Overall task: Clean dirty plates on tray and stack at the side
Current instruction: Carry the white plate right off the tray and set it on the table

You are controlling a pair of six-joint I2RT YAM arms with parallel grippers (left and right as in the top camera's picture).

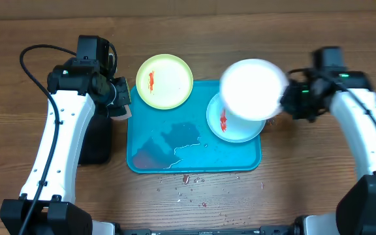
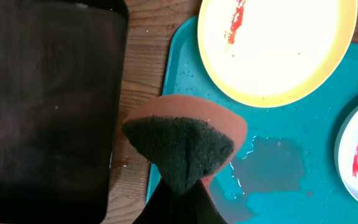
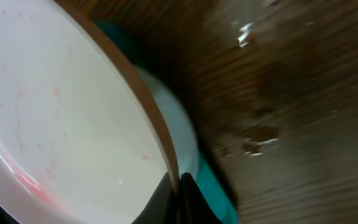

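I read left tool (image 2: 178,190) clenched on sponge (image 2: 182,146). Right tool (image 3: 178,186) grasps white plate (image 1: 253,88) by its rim, above blue plate (image 1: 240,132) on tray (image 1: 201,156).

Overhead cam looks straight down at the whole table (image 1: 318,196), with the turquoise tray (image 1: 237,155) roughly centre. Left wrist cam sits low and close, looking down past the sponge (image 2: 182,149) at the tray's left edge, between the black tray (image 2: 48,93) and the yellow-green plate (image 2: 277,43). Overhead catches all of that too. Right wrist cam is jammed right up against the white plate (image 3: 67,118), which overhead also sees. Its background is just blur.
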